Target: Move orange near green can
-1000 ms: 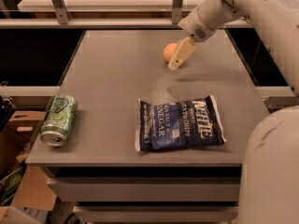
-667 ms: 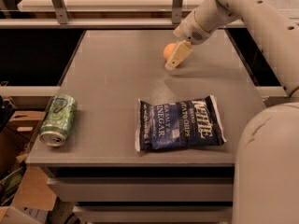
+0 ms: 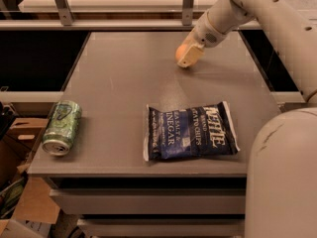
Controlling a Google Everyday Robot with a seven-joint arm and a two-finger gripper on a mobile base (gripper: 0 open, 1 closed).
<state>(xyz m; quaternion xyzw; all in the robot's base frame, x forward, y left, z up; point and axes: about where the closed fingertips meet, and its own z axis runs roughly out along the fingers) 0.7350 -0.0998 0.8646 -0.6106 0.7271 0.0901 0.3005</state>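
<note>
The orange (image 3: 180, 51) sits on the far middle of the grey table (image 3: 124, 78). My gripper (image 3: 188, 56) is right at it, reaching down from the upper right and covering its right side. Only the orange's left edge shows. The green can (image 3: 62, 127) lies on its side at the table's near left corner, its silver top facing the front edge. The orange is far from the can, across the table.
A blue chip bag (image 3: 190, 132) lies flat at the near middle-right of the table, between the orange and the front edge. My white arm and base (image 3: 282, 172) fill the right side. Cardboard boxes (image 3: 20, 133) stand on the floor at left.
My gripper has shifted slightly back and closer onto the orange, covering more of it. The can and the chip bag have not moved.
</note>
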